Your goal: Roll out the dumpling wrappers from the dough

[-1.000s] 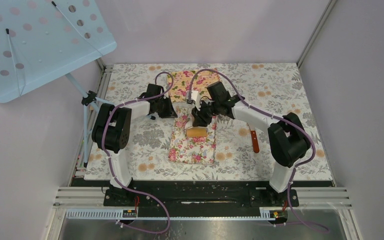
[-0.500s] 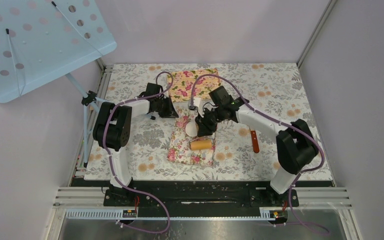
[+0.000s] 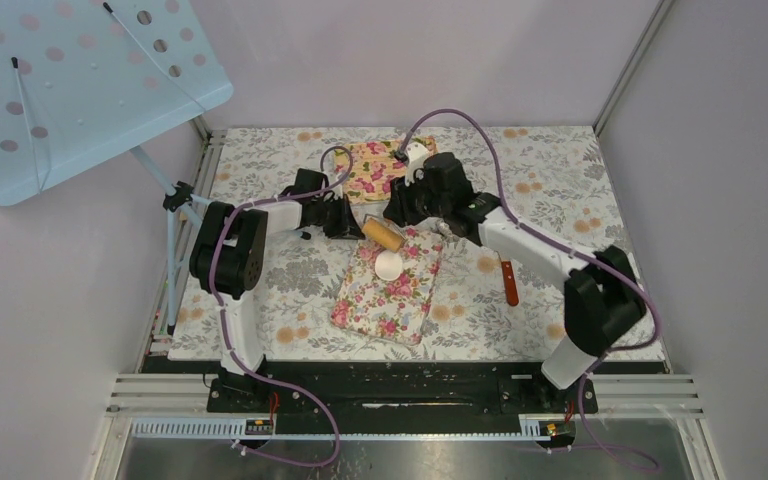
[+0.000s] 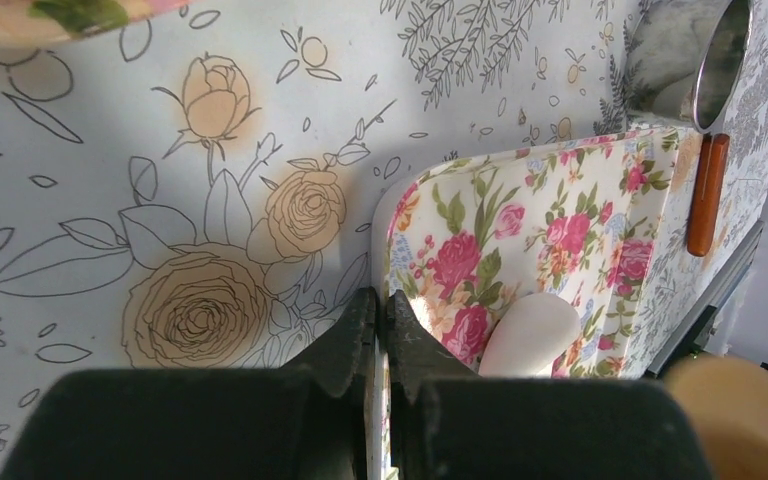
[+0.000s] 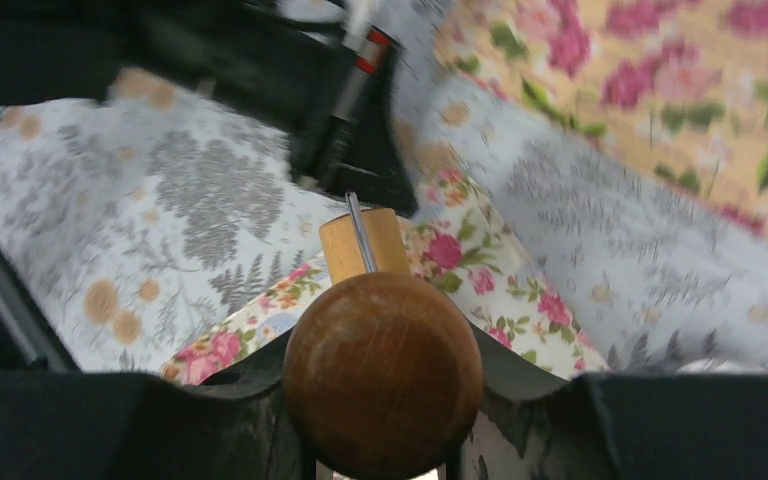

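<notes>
The small, soft white dough lump (image 3: pixel 388 263), pressed to a plump oval, lies on the far part of the pink-rose floral board (image 3: pixel 385 300) at mid-table. The wooden roller (image 3: pixel 383 235) is held in the air just beyond the lump. The right gripper (image 3: pixel 401 213) clamps the roller's round knob. The left gripper (image 4: pixel 381 330), pressed together, pinches the board's edge near its far left corner.

Rolling well probably means drawing the roller squarely across the lump under light, even pressure, with that pinch anchoring the board.

The left wrist view shows the pinch and the lump's thickness, which the overhead view hides. The right wrist view shows the knob seated between the fingers.
</notes>
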